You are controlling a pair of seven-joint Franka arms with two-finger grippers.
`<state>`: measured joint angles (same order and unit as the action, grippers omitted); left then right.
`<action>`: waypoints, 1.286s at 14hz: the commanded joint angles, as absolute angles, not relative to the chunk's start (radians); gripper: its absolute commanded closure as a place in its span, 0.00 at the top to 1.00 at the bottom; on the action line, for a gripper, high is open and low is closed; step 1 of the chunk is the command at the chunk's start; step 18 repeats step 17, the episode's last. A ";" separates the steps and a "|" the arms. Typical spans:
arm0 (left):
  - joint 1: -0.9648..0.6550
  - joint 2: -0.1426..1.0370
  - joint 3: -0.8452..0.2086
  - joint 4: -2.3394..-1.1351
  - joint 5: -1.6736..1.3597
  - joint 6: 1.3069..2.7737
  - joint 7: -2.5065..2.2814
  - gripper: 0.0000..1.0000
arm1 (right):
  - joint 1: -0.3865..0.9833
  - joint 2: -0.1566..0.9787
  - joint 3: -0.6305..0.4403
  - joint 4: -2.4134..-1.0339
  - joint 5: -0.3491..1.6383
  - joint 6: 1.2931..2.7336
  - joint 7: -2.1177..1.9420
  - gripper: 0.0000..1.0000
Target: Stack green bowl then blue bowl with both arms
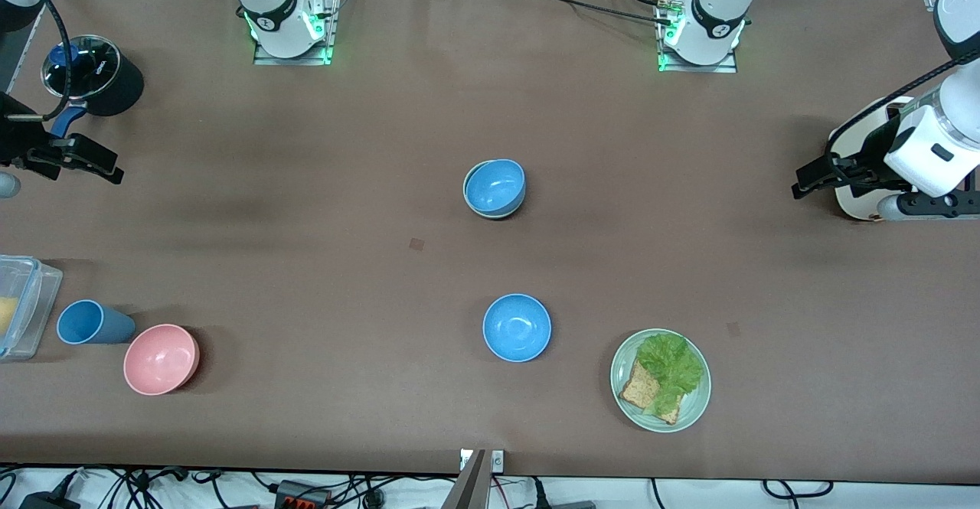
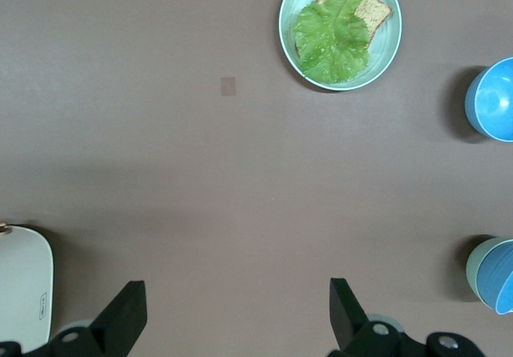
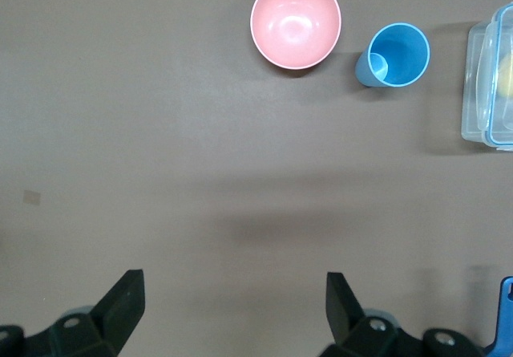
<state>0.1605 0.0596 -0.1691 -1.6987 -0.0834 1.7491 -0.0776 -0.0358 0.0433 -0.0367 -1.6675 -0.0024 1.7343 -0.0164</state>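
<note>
Front view: a blue bowl (image 1: 496, 185) sits nested in the green bowl (image 1: 481, 209) at mid-table, only a thin sage rim showing around it, so the stack looks done. A second blue bowl (image 1: 517, 327) stands alone, nearer the camera. The left gripper (image 1: 813, 178) hangs over a white board (image 1: 854, 204) at the left arm's end of the table; the right gripper (image 1: 92, 164) hangs over the right arm's end, beside a lidded dark pot (image 1: 96, 74). Both are well apart from the stack, about equally, with bare table between. A plate with lettuce and bread (image 1: 661, 380), a pink bowl (image 1: 161, 358), a blue cup (image 1: 92, 323) and a clear container (image 1: 23, 306) all lie clear of it.

Left wrist view: the left gripper's fingers (image 2: 128, 317) are spread wide, holding nothing. The stack shows at the frame's edge.

Right wrist view: the right gripper's fingers (image 3: 124, 305) are also wide apart and empty, over bare table.
</note>
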 commanded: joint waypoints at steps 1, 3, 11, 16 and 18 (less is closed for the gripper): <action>0.135 0.027 -0.155 -1.726 -0.100 1.743 -0.061 1.00 | -0.040 0.020 -0.035 -1.692 -0.015 1.749 -0.031 1.00; 0.137 0.047 -0.164 -1.694 -0.059 1.727 -0.061 1.00 | -0.040 0.020 -0.035 -1.692 -0.015 1.747 -0.031 1.00; 0.137 0.061 -0.167 -1.689 -0.038 1.720 -0.046 1.00 | -0.040 0.020 -0.035 -1.692 -0.015 1.749 -0.031 1.00; 0.138 0.067 -0.167 -1.677 -0.034 1.710 -0.048 1.00 | -0.040 0.021 -0.035 -1.694 -0.015 1.749 -0.031 1.00; 0.140 0.069 -0.167 -1.677 -0.034 1.709 -0.048 1.00 | -0.040 0.021 -0.035 -1.694 -0.015 1.750 -0.031 1.00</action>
